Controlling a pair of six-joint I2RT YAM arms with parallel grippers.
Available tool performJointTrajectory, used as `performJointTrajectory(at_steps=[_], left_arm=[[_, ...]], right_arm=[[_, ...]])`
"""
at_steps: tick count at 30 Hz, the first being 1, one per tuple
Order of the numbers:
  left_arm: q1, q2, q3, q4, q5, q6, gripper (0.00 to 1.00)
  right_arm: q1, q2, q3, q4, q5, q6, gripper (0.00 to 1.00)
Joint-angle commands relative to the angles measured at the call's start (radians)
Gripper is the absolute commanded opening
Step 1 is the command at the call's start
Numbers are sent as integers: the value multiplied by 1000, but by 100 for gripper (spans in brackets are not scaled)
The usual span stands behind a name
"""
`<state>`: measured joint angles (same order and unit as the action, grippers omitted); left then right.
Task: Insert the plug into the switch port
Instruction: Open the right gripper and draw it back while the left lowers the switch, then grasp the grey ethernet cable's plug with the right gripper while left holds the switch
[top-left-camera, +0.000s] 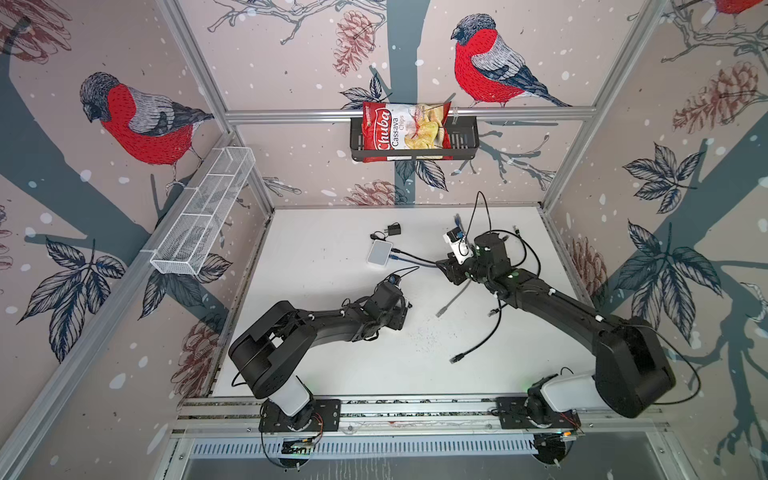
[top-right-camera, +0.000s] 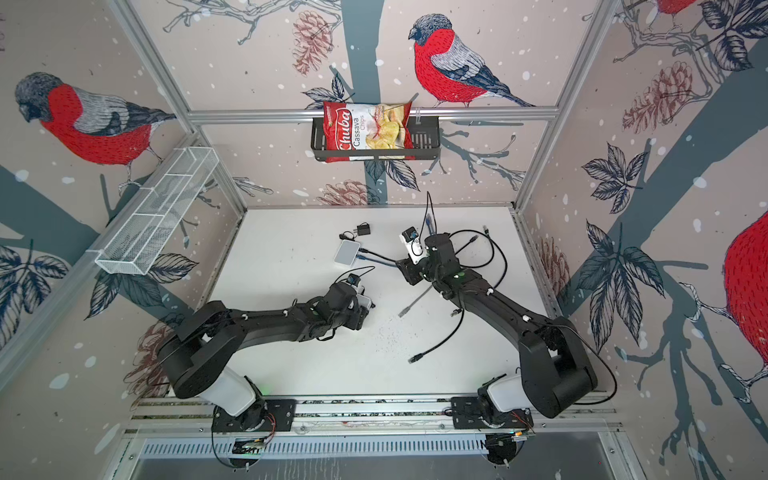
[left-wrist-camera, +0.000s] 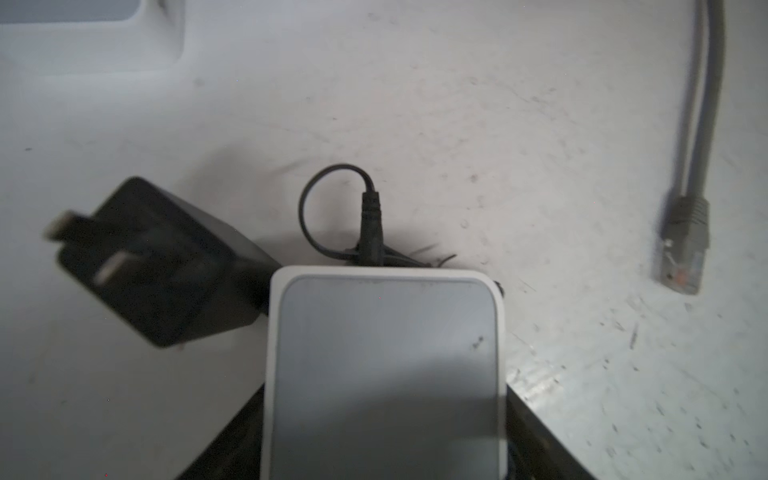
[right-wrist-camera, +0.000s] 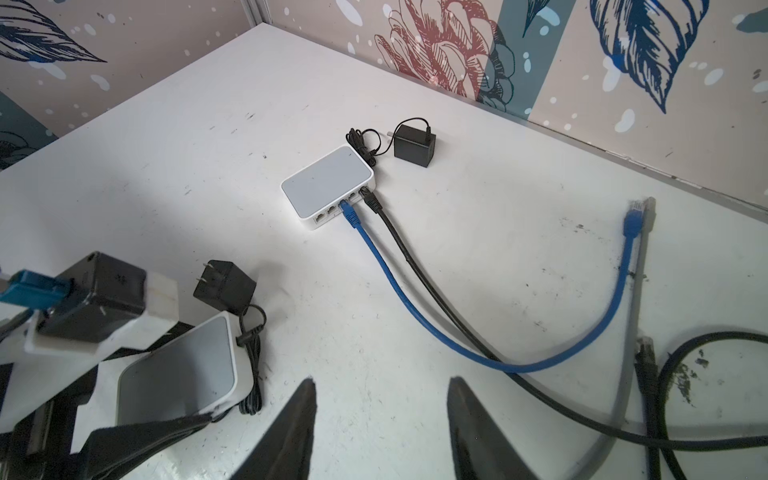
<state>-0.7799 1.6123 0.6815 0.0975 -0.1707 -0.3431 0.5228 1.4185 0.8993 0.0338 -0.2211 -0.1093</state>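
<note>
My left gripper (left-wrist-camera: 384, 390) is shut on a white switch with a grey top (left-wrist-camera: 384, 365), its fingers pressed against both long sides. The ports of this switch are hidden. Its black power adapter (left-wrist-camera: 153, 262) lies beside it. A loose grey plug (left-wrist-camera: 683, 245) rests on the table near it, also seen in a top view (top-left-camera: 440, 312). A second switch (right-wrist-camera: 328, 187) sits farther back with a blue plug (right-wrist-camera: 349, 212) and a black plug (right-wrist-camera: 371, 199) in its ports. My right gripper (right-wrist-camera: 380, 386) hangs open over bare table with nothing in it.
The blue cable's free plug (right-wrist-camera: 636, 212) and loose black cables (top-left-camera: 482, 340) lie on the right of the table. A black adapter (top-left-camera: 394, 229) sits behind the far switch. A chips bag (top-left-camera: 405, 131) fills a wall basket; a white wire basket (top-left-camera: 203, 216) hangs left.
</note>
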Motion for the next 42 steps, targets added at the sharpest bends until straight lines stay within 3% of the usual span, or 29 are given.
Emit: performJointTrajectory(at_steps=[1,4,9,16,19,21,26,32,42], left_arm=[[20,22,-1,-211,-92,-24,17],[27,41,26,-231,-89,-13,22],[27,29,27,-223,-84,-25,48],[27,-93,-19,-161,-79,-34,60],[27,-147,-34,-128,-87,-22,76],[28,-174,-37,-114,-97,-17,97],[30,-202,-52,-63,-107,-15,98],[32,-211,-76,-4,-97,-22,98],[54,-392,-246,214,-99,-68,98]], right_arm=[[-1,10,-4,33,-11,-23,53],[-1,22,-23,45,1,-68,53],[-6,36,-52,68,51,-170,55],[-17,63,-36,11,89,-342,56],[-30,66,-22,-24,57,-417,56],[-40,66,-17,-49,32,-487,56],[-73,45,-40,-110,-87,-706,57],[-77,80,-34,-350,-160,-1060,57],[-34,180,11,-431,-152,-1149,52]])
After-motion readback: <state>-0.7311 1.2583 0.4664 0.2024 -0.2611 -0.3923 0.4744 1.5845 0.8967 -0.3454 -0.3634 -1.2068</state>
